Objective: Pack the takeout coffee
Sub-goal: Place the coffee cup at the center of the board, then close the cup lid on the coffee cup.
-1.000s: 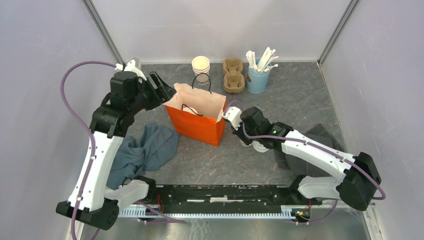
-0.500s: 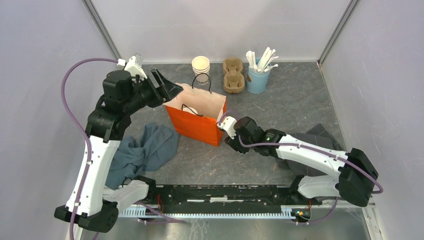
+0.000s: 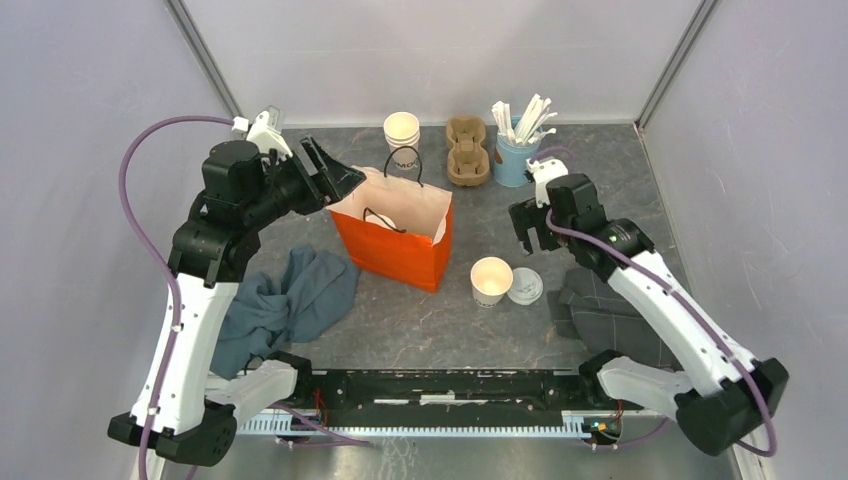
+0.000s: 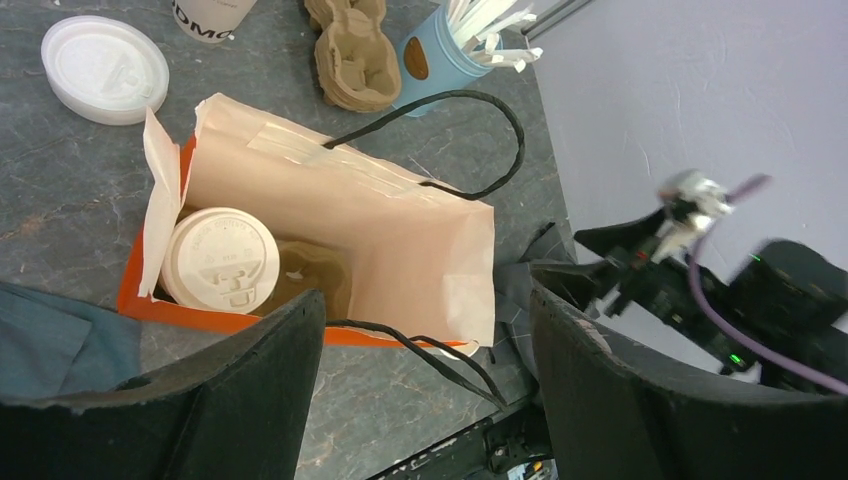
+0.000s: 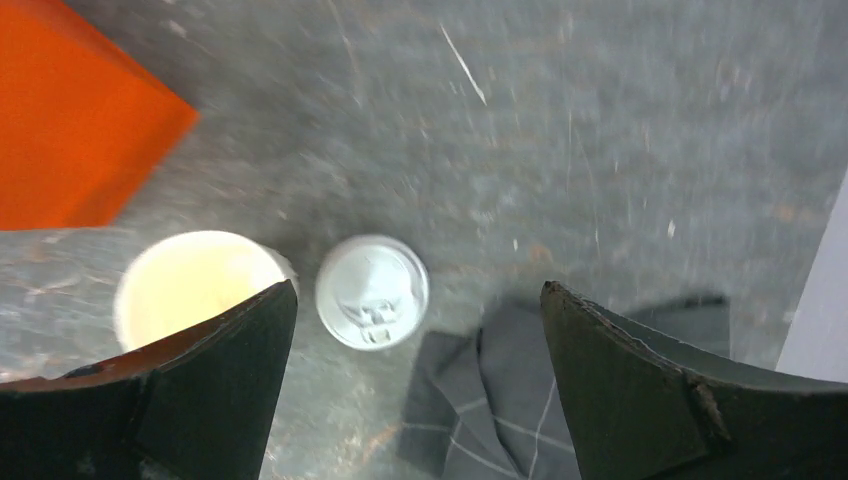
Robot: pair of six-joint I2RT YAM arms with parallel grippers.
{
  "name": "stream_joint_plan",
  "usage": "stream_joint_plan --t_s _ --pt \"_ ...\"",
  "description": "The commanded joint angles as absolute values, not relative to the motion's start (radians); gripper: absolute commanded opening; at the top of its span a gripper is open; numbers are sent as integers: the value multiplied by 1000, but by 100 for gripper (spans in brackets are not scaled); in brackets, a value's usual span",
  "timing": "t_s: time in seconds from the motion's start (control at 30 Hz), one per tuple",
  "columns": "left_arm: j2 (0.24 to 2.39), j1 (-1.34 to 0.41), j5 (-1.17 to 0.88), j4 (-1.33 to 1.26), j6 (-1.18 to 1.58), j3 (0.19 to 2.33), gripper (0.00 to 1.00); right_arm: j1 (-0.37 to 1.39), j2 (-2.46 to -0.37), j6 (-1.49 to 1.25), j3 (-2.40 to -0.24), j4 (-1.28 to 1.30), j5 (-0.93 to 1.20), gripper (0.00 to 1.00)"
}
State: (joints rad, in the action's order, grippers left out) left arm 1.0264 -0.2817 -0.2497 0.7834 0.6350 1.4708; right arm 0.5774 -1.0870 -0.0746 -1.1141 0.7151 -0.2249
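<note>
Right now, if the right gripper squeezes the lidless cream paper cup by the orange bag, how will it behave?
The lidless cream paper cup probably crushes easily: nothing braces its open rim, the round white plastic lid lying beside it. Standing upright and seemingly light, it may tip if pushed high.

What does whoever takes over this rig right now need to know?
Pincers: left pincer is open over the mouth of the orange bag, with no grip that I can see. The right pincer is open and empty, up above the table.
Done: one lidded cup stands inside the bag.
Not done: the second cup sits on the table to the right of the bag, uncapped, with its lid lying flat beside it.
Left: cap that cup, then set it in the bag next to the first.
</note>
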Motion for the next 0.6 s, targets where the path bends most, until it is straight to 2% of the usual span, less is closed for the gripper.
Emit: stream_joint_plan --t_s 0.0,0.07,0.17,0.57 --pt "1005 -281 -283 782 621 1524 81 404 -1176 -111 -1018 818 -67 98" --pt "1002 -281 -284 798 620 1535 81 362 -1203 -110 -963 766 48 98" --pt "999 -281 -288 814 621 1548 81 362 -1284 -89 -955 780 95 98" --pt "987 -281 -305 821 638 1533 82 414 -1389 -96 -867 653 37 92"
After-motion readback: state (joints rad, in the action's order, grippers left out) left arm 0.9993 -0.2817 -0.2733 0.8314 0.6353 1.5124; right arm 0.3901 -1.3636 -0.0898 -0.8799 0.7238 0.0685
